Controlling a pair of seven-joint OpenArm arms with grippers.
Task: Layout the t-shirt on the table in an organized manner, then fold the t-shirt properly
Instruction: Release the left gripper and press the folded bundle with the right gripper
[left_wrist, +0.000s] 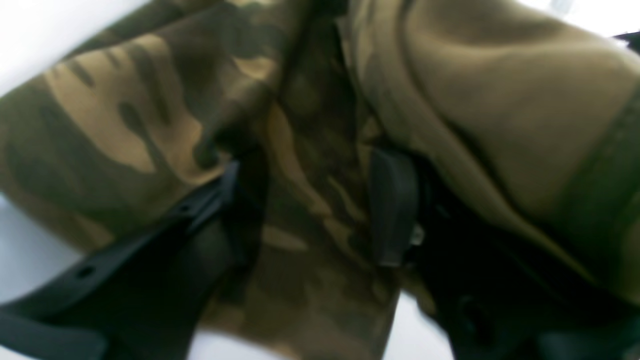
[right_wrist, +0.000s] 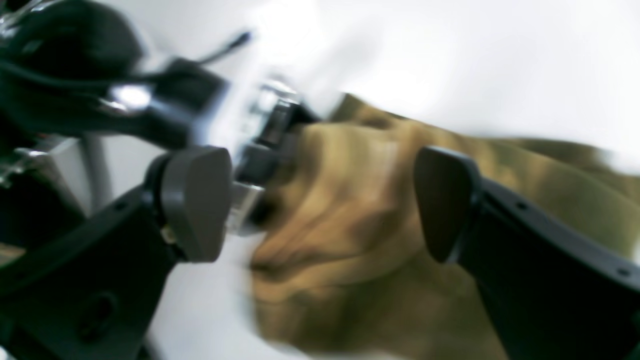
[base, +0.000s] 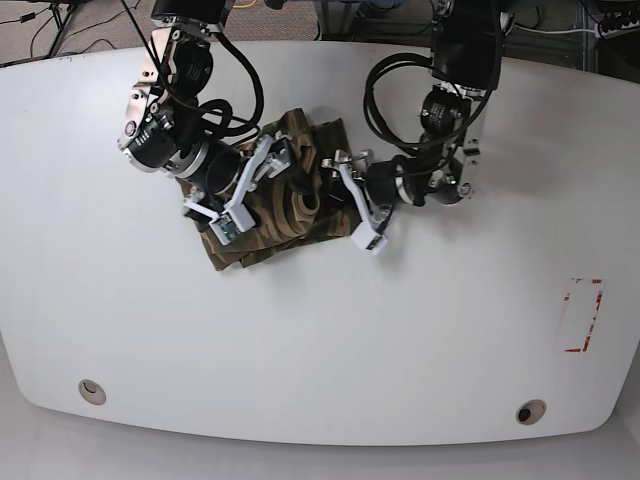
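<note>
The camouflage t-shirt lies bunched in a heap on the white table, left of centre toward the back. Both arms reach into it from opposite sides. My left gripper is at the heap's right edge; in its wrist view the left gripper has its black fingers apart, with t-shirt cloth lying between and beyond them. My right gripper is over the heap's upper left. The blurred right wrist view shows the right gripper wide open, nothing pinched, with the t-shirt folds just ahead.
A red-outlined rectangle mark sits near the table's right edge. Two round grommets lie near the front edge. Black cables loop from both arms above the heap. The other arm's wrist fills the right wrist view's upper left.
</note>
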